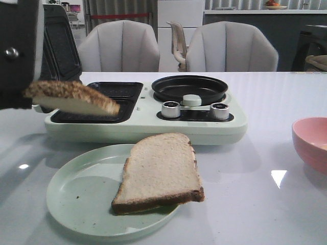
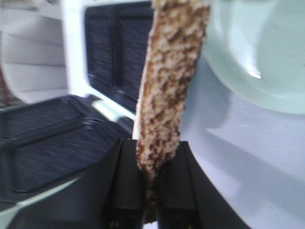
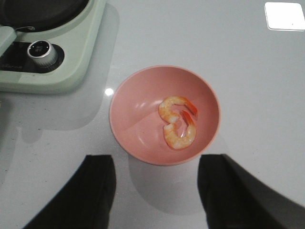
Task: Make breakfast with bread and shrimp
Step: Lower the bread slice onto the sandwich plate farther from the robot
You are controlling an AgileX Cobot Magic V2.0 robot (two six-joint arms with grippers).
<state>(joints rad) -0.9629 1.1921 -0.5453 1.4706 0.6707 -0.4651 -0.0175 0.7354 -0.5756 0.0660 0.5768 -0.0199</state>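
One bread slice [image 1: 71, 97] is being held edge-on in the closed left gripper [image 2: 151, 179], in front of the open sandwich plate [image 1: 94, 108] of the breakfast maker [image 1: 148, 127]; lowering it flat into that plate is judged to be the next move; the second slice [image 1: 161, 171] is lying on the green plate [image 1: 76, 199]; the right gripper [image 3: 157, 191] is being held wide above the shrimp [image 3: 177, 121] in the pink bowl [image 3: 138, 124]; the left arm is largely cut off in the front view.
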